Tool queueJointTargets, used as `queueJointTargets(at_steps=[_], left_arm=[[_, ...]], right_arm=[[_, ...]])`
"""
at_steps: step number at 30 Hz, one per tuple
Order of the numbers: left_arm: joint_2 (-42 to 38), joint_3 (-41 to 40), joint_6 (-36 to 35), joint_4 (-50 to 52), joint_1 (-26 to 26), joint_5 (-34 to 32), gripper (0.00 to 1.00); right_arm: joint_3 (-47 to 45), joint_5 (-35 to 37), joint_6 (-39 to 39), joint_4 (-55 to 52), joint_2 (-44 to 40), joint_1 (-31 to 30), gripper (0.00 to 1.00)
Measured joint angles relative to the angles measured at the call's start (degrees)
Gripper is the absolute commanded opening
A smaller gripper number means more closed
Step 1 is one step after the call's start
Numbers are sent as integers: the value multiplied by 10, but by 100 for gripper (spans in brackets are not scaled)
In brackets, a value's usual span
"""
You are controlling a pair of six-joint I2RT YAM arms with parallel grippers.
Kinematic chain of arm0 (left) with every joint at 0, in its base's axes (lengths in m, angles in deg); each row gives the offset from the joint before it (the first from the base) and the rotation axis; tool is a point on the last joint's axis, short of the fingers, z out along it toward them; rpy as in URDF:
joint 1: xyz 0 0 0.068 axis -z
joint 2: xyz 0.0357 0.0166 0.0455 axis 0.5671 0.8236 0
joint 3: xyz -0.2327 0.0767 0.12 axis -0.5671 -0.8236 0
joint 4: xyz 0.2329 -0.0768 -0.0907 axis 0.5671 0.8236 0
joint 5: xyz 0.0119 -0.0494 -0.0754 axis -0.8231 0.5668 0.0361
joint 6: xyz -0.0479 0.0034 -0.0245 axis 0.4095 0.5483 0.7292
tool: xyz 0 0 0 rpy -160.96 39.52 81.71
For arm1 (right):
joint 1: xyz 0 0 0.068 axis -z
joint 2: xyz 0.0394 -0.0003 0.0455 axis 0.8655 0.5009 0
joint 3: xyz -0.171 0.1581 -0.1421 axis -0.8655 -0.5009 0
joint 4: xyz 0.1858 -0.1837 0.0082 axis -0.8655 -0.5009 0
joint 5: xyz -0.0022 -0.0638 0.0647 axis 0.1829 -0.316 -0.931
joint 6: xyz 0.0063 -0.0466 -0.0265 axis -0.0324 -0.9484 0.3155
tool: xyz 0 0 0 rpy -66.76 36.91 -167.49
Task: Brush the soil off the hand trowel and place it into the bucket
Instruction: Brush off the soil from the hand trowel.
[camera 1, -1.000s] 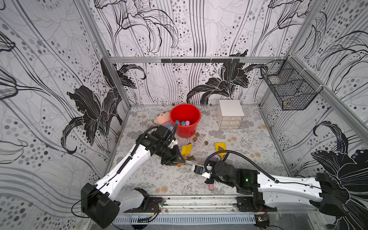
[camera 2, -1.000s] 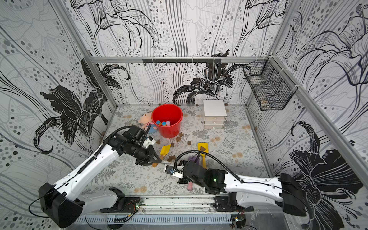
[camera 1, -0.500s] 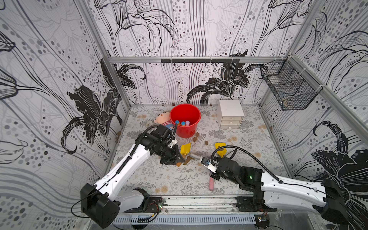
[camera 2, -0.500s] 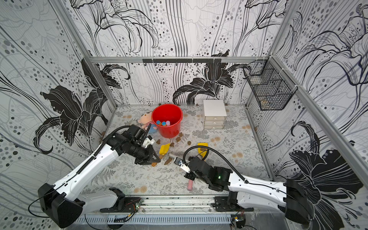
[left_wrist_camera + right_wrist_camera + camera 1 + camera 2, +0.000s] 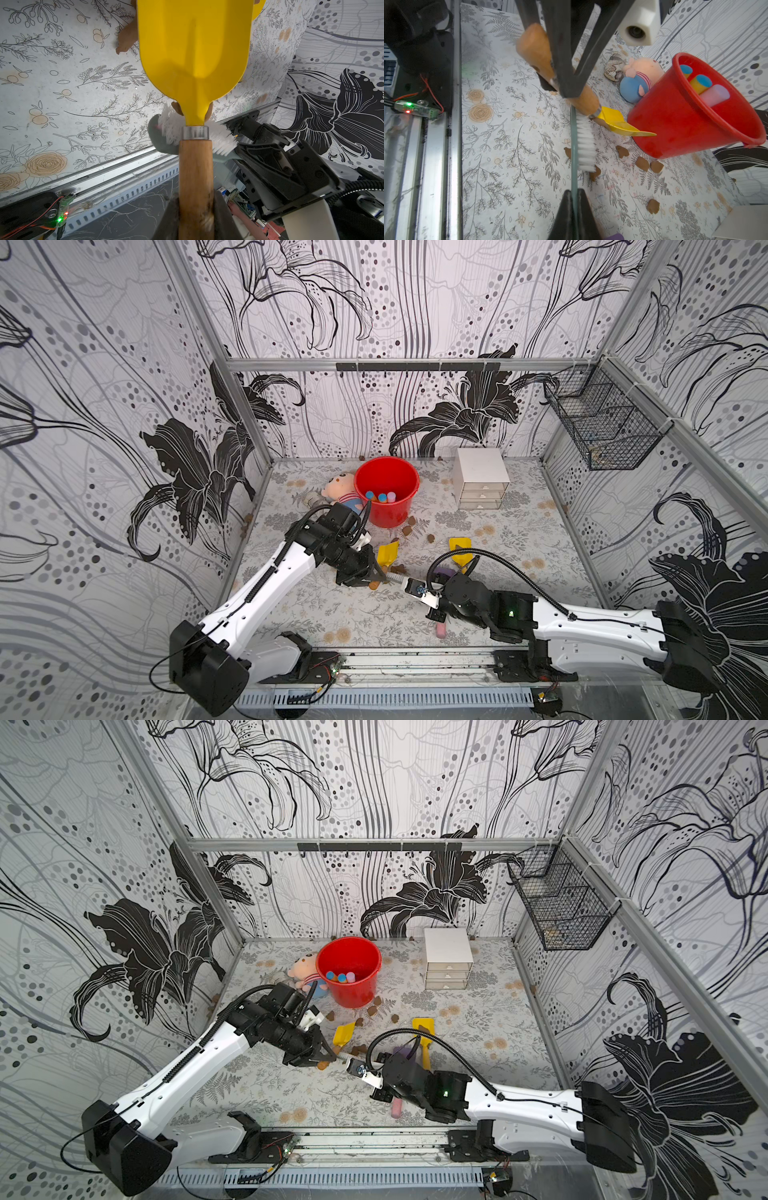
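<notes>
held trowel (image 5: 387, 554) 1 | loose trowel (image 5: 463, 542) 1 | brush (image 5: 584, 143) 1 | bucket (image 5: 390, 518) 1

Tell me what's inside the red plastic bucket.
The round red plastic bucket holds three stick-like pieces, two blue-capped and one pink. Their lower ends and the floor beneath them are hidden.

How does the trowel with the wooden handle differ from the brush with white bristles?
The trowel has a broad yellow blade and thick wooden handle; the brush has white bristles on a thin grey-green handle. The trowel's blade points toward the bucket; the brush lies crosswise at the trowel's neck. Both are held by the handle: trowel in the shut left pincer, brush in the shut right pincer.
</notes>
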Motion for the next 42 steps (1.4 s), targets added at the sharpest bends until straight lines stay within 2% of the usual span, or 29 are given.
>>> queueJointTargets(at_steps=[9, 19, 25, 30, 36, 42], left_arm=[[0, 0, -1, -20, 0, 0, 0], [3, 2, -5, -3, 0, -9, 0], [3, 3, -10, 9, 0, -15, 0], [3, 3, -19, 20, 0, -31, 0], [3, 3, -26, 23, 4, -32, 0], [1, 3, -29, 23, 8, -31, 0]], right_arm=[[-23, 70, 9, -8, -30, -2, 0], [-27, 92, 18, -57, -57, -1, 0], [-27, 68, 22, -78, -50, -1, 0], [-6, 37, 27, -92, 7, -1, 0], [27, -8, 12, -68, 51, -1, 0], [53, -10, -9, -47, 60, 19, 0]])
